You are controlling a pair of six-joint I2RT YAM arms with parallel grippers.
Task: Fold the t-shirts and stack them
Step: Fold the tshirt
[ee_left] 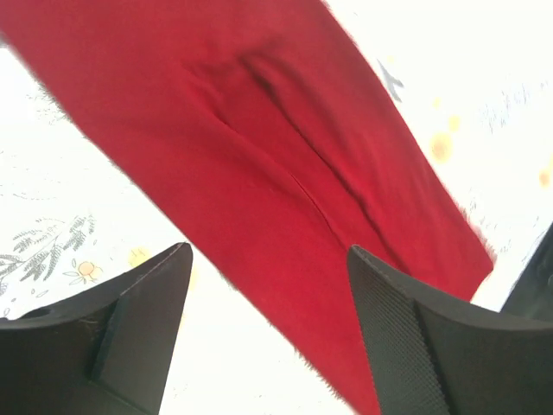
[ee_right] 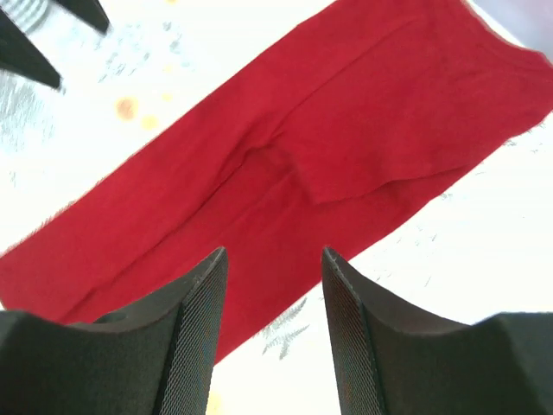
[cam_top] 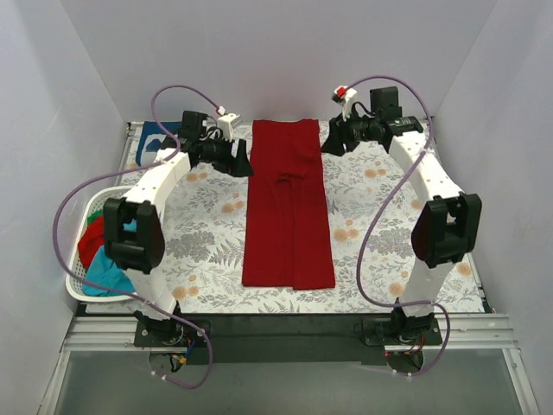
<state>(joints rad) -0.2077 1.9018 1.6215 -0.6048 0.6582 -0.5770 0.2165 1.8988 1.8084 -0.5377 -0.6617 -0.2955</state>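
Leftmost, well apart from the dark red shirt [cam_top: 288, 216], a white basket [cam_top: 97, 199] holds a red shirt [cam_top: 91, 242] and a teal shirt [cam_top: 108, 272] bunched together. Just beside the left edge of the dark red shirt's far half hangs the left gripper [cam_top: 240, 164], fingers spread wide and holding nothing. The dark red shirt lies flat as a long folded strip on the flowered cloth [cam_top: 371, 216], creased near its middle. Off its far right corner hangs the right gripper [cam_top: 328, 143], fingers parted more narrowly, empty.
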